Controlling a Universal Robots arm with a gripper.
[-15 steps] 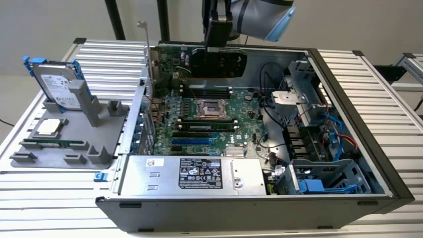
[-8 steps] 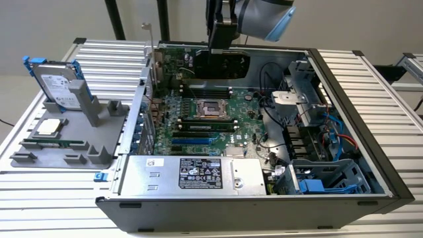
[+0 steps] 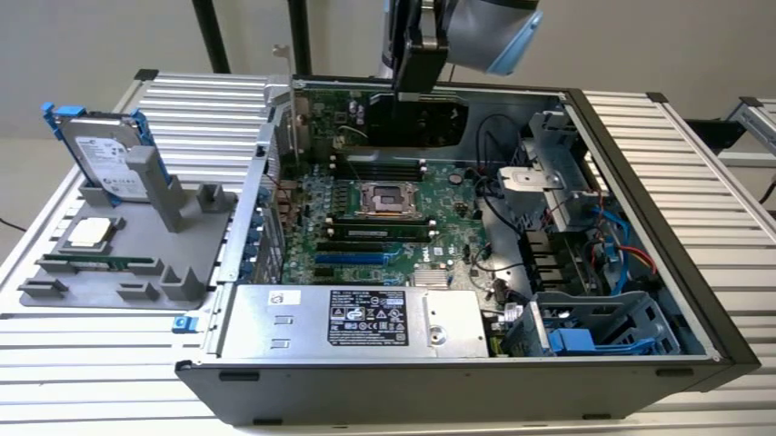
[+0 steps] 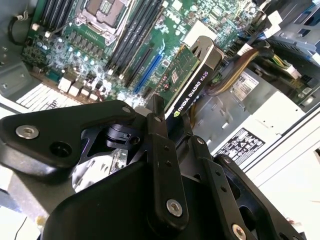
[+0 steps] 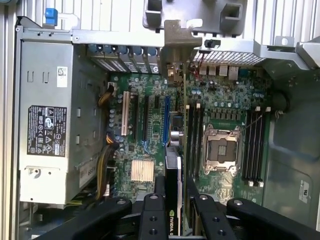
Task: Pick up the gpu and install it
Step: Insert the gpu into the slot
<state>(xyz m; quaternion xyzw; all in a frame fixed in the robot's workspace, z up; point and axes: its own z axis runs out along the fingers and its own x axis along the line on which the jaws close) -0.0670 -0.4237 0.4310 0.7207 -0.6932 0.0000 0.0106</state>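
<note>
The gpu (image 4: 192,75) is a thin card with a green board on one face and a black shroud on the other. My gripper (image 4: 175,122) is shut on its upper edge. In the first wrist view the gpu (image 5: 172,160) hangs edge-on between my gripper's (image 5: 175,187) black fingers. Its silver end bracket (image 5: 175,45) is near the case's rear slot openings. The card hovers over the motherboard (image 5: 220,95), roughly in line with the blue expansion slot (image 5: 166,120). In the exterior view the gpu (image 3: 421,68) hangs above the far end of the open case (image 3: 679,209).
A silver power supply (image 3: 352,318) fills the near end of the case, with a drive cage (image 3: 594,331) and cables beside it. At the exterior view's left, a grey fixture (image 3: 182,282) holds a hard drive with blue rails (image 3: 104,154), a processor (image 3: 91,232) and a memory stick (image 3: 97,263).
</note>
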